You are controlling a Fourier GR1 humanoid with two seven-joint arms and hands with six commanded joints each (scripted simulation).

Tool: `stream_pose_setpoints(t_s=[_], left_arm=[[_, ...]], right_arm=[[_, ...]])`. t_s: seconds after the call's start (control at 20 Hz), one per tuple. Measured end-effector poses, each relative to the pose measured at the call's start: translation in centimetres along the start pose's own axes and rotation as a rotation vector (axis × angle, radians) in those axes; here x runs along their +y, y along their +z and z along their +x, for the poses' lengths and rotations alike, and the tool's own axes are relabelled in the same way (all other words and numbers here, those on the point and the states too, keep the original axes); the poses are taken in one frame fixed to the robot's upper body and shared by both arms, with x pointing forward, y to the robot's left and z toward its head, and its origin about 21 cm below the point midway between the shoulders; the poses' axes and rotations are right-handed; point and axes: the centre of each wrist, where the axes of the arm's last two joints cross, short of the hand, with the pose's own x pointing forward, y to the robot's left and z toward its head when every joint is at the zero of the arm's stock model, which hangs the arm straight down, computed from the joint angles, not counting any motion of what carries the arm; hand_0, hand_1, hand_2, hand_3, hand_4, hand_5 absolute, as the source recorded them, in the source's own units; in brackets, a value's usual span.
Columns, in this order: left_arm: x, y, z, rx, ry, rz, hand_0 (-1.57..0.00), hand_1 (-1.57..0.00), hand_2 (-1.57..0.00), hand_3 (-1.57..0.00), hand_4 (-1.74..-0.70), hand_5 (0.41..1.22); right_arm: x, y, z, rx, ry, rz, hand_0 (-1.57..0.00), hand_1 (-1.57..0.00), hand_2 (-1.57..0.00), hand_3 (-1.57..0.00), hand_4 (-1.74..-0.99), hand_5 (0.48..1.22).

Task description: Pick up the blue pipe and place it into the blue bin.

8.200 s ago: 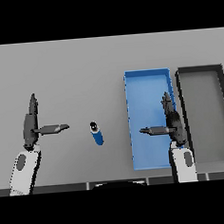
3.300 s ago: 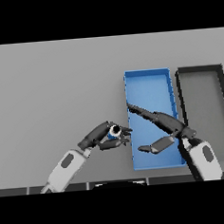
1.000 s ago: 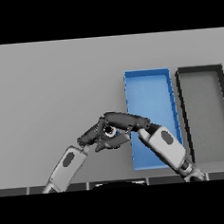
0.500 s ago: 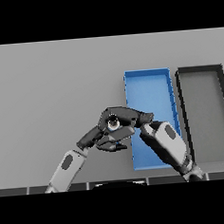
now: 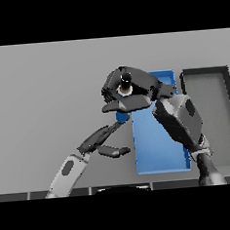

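The flat grey table (image 5: 42, 93) spreads out on every side of both hands, bare to their left and above them. No brand, label or writing can be read on anything here.

Just right of the raised right hand and running down below it lies the open rectangular blue bin (image 5: 159, 152), its floor showing beneath the white and grey right forearm that crosses it. Further right of that hand, just beside the blue bin, stands the open rectangular dark grey bin (image 5: 205, 88), with a grey floor and dark walls.

The dark right hand (image 5: 129, 89) is lifted close to the camera, over the blue bin's left edge and upper left corner. Its fingers and thumb are curled in a cage round a small object whose pale round end with a dark centre shows inside the grip; that object is the blue pipe.

The dark left hand (image 5: 105, 139) sits below and left of the right hand, over the table just left of the blue bin's wall. Its fingers are straight and reach up towards the right hand, the thumb sticking out sideways towards the bin; it grips nothing.

The short blue pipe (image 5: 122, 117) is held in the right hand, its blue lower part showing as a small patch directly under the hand, at the tips of the left hand's fingers, just left of the bin's wall.
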Motion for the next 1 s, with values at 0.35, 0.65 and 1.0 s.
stream_pose_setpoints(t_s=[0.35,0.65,1.0], left_arm=[[0.5,0.2,0.2,0.002,-0.008,0.008,0.0,0.0,0.0,0.0,-0.89,0.482],[0.6,0.4,0.0,0.004,-0.017,0.01,0.0,0.0,0.0,0.0,-0.87,0.483],[0.4,0.4,-0.2,0.005,-0.013,0.017,0.0,0.0,0.0,0.0,-0.88,0.477]], right_arm=[[-7.6,2.7,-0.7,0.143,0.07,-0.38,-1.57,-1.57,-1.57,-1.57,-1.498,1.221],[-10.9,9.3,-6.9,0.377,-0.023,-0.636,-1.57,-1.57,-1.57,-1.57,-1.499,1.221],[-9.7,15.0,-12.2,0.679,-0.112,-0.851,-1.57,-1.57,-1.57,-1.28,-1.547,1.221]])
